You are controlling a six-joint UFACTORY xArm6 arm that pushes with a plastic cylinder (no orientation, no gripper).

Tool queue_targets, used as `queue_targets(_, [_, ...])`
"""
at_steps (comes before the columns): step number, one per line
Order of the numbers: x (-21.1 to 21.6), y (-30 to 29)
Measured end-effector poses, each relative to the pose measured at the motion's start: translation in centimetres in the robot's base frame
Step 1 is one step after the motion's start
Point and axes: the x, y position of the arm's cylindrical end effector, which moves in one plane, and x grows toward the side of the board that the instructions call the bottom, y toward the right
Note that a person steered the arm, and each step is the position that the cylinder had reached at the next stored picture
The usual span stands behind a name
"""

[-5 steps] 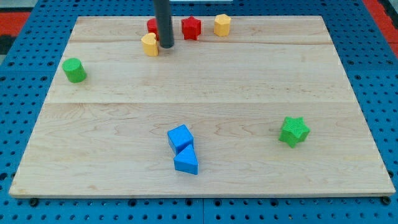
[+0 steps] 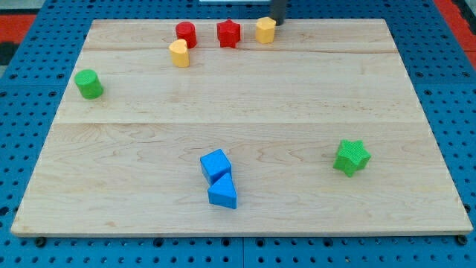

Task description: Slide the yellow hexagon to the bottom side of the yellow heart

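Observation:
The yellow hexagon (image 2: 265, 30) sits near the board's top edge, right of centre. The yellow heart (image 2: 178, 53) lies further left and a little lower. My tip (image 2: 277, 21) is at the view's top, just above and to the right of the yellow hexagon, touching or nearly touching it; only the rod's short lower end shows.
A red cylinder (image 2: 186, 34) and a red star (image 2: 229, 33) sit between the heart and the hexagon. A green cylinder (image 2: 89, 84) is at the left, a green star (image 2: 351, 156) at the right. A blue cube (image 2: 216, 164) and blue triangle (image 2: 222, 193) are at bottom centre.
The rod has moved from beside the yellow heart to the right and up, to the top right of the yellow hexagon. No block has moved.

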Motion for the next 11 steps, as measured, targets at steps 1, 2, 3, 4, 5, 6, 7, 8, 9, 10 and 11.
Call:
queue_targets(1, [0.9,0.7])
queue_targets(2, [2.7,-0.7])
queue_targets(3, [3.9,-2.8])
queue_targets(4, [4.0,-3.6])
queue_targets(5, [4.0,-3.5])
queue_targets(6, [4.0,-3.5])
queue_targets(7, [4.5,-3.5])
queue_targets(8, [7.5,-3.9])
queue_targets(9, [10.8,-6.0])
queue_targets(10, [13.2,-5.2])
queue_targets(11, [14.4,-4.5])
